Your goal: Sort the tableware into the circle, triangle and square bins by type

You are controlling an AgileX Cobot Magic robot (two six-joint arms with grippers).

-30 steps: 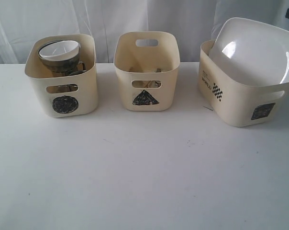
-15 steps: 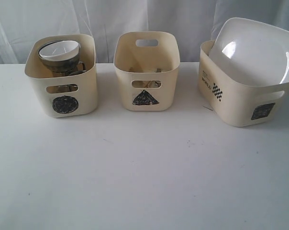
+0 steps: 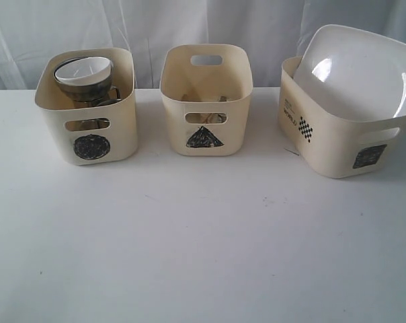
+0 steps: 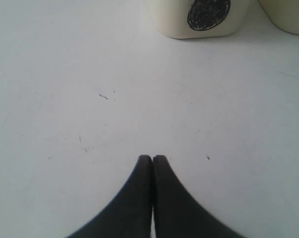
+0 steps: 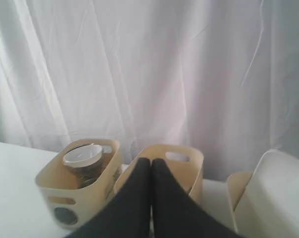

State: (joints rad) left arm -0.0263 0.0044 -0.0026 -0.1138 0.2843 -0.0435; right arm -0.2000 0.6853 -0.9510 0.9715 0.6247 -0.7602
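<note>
Nothing lies loose on the white table (image 3: 203, 256) before the three bins, and the sorting looks finished. The wide square bin (image 3: 337, 145) holds the big white plate (image 3: 361, 74), tilted and rising above the rim. The circle bin (image 3: 55, 111) carries a white bowl (image 3: 85, 69) stacked on dark bowls and cups. Between them, the triangle bin (image 3: 173, 94) holds pale pieces too dim to tell apart. The one change is mine: the dark tip of my right arm, a second ago at the corner above the plate, is gone from the exterior view. My right gripper (image 5: 151, 161), spread then, is now pressed together on nothing, raised and facing the bins. My left gripper (image 4: 152, 158) is pressed together too, empty, low over the table near the circle bin. I judge the plate my last release.
</note>
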